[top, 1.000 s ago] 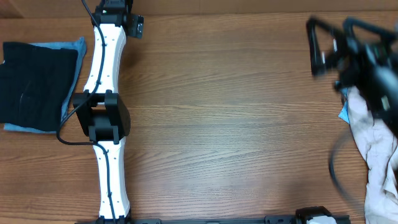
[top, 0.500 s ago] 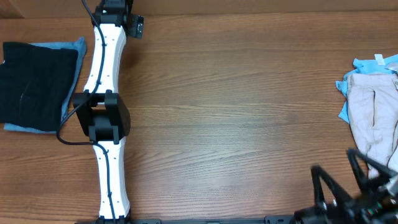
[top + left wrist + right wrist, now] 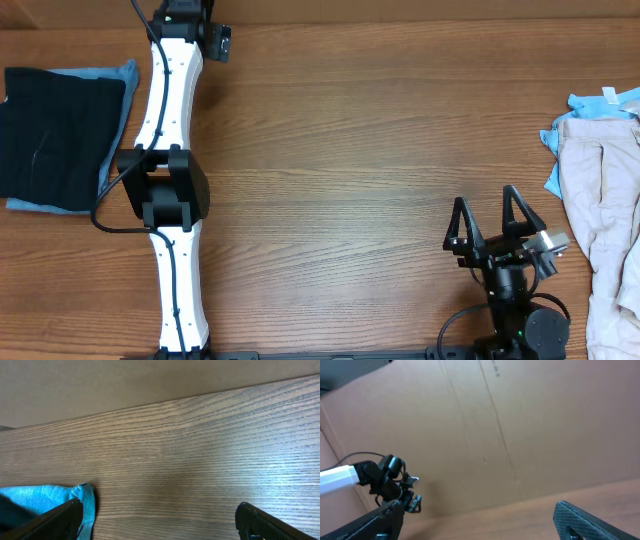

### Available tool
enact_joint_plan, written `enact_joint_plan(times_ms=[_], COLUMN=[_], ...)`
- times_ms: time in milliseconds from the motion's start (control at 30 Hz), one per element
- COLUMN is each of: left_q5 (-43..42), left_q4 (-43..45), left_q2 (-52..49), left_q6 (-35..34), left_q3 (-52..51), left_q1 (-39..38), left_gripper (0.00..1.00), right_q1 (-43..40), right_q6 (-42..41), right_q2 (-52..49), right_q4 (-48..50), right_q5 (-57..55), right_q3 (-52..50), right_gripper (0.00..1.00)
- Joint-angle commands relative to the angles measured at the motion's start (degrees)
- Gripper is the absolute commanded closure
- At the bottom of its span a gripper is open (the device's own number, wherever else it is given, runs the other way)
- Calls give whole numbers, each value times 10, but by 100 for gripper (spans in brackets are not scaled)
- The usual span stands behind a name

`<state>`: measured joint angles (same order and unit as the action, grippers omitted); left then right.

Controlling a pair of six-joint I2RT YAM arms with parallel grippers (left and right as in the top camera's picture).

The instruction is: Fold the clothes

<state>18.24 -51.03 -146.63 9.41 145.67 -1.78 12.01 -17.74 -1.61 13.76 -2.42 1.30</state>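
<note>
Looking down from overhead, two cloth heaps lie well apart on the counter [image 3: 350, 150]: at the left edge, one black piece [image 3: 55, 130], folded into a neat rectangle, rests on one light-blue piece [image 3: 122, 75]; at the right edge, one rumpled beige piece [image 3: 605, 210] covers a second light-blue piece [image 3: 585, 104]. The right end effector [image 3: 488, 212] stands near the beige heap, fingers spread and empty. The left wrist view shows the left end effector [image 3: 159, 510] spread wide over bare wood, with a light-blue corner beside one finger. The right wrist view shows two spread fingers before a brown wall [image 3: 495, 435].
</note>
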Motion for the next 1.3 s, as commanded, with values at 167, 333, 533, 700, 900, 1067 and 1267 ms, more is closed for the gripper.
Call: enact_joint_plan(times_ms=[167,333,533,700,900,1067,1267], left_q5=[-1,-1,-1,-1,-4,-5,-5], left_q4=[3,3,3,2,2,2,-61], left_q2=[1,1,1,1,1,16,226], left_q6=[-4,-4,-4,-4,-4,-4,-4], left_q3=[7,7,7,7,7,7,7], left_q1=[3,3,3,3,6,5,-16], left_gripper=[0,0,0,0,0,0,0], right_q1=[-3,-3,-2,-2,-2,-2,-2], right_q6=[61,55,56,56,56,56,56], right_q2=[14,14,14,14,14,14,14], right_q4=[-117,-180,-181,-181,-181,-181,-181], right_q5=[-23,-23,-16,-16,-16,-16,-16], right_q3=[-9,-9,-9,-9,-9,-9,-9], right_gripper=[0,0,0,0,0,0,0])
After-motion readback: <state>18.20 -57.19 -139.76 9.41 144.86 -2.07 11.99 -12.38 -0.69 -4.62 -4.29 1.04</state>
